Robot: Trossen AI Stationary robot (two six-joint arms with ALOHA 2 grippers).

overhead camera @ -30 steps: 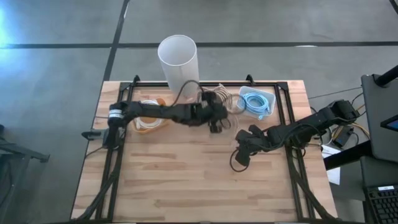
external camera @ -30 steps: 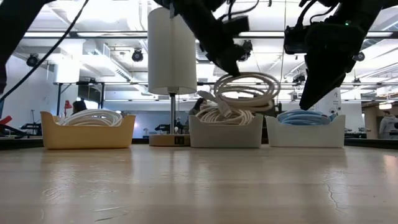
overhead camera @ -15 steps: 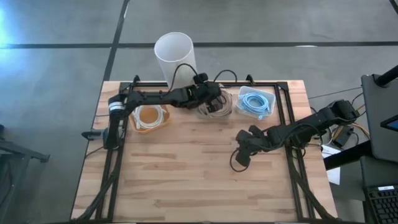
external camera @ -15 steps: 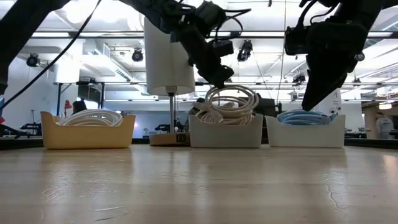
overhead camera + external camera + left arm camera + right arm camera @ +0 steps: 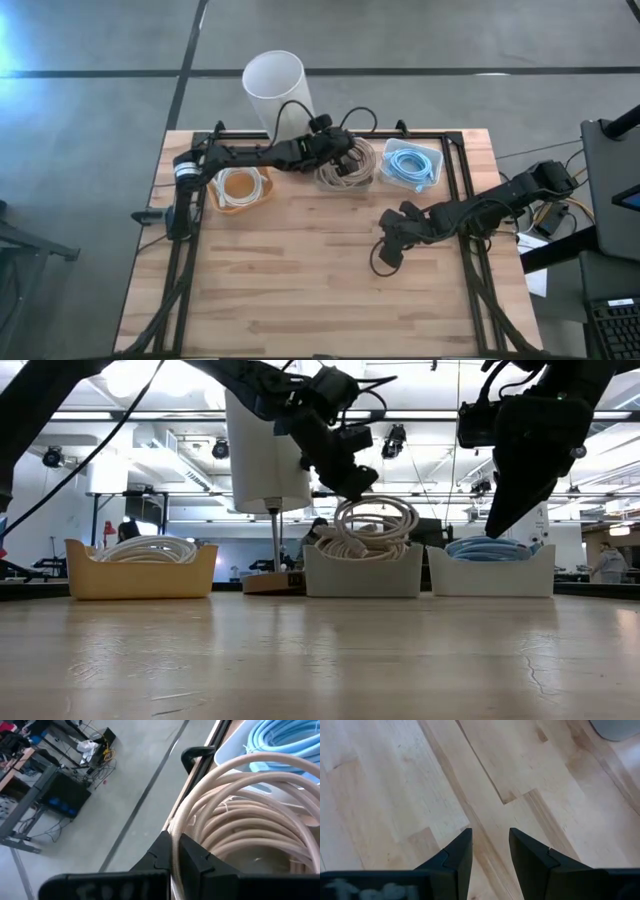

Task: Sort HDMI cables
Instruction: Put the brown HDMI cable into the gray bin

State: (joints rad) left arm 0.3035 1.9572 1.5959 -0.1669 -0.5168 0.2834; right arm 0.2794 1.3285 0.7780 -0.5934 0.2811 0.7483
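Note:
My left gripper (image 5: 343, 150) is over the middle grey tray (image 5: 347, 182) at the table's far edge, shut on a beige HDMI cable coil (image 5: 378, 520). More beige coils (image 5: 260, 840) lie in that tray beneath it. White coils (image 5: 240, 187) fill the orange tray (image 5: 140, 572) on the left. Light blue coils (image 5: 412, 165) lie in the white tray (image 5: 490, 572) on the right. My right gripper (image 5: 388, 250) hangs open above bare wood (image 5: 490, 795) right of centre, touching nothing. My left gripper pinches the beige coil's upper left edge (image 5: 175, 837) between its two fingers, the cord running along the gap between them. The fingers slant down from the upper left (image 5: 345, 478). The coil hangs tilted below them, its lower turns (image 5: 372, 548) on the pile in the grey tray.
A tall white cylinder (image 5: 273, 88) stands on a post just behind the far edge, leaning in the low view (image 5: 268, 450), close beside my left arm. A black frame (image 5: 455, 170) borders the table. Bare wood (image 5: 300, 280) covers the near half.
My left gripper carried the beige coil from in front of the trays toward the far edge, so the coil now sits on the pile in the grey tray. It stayed shut. The white cylinder has leaned away toward the left.

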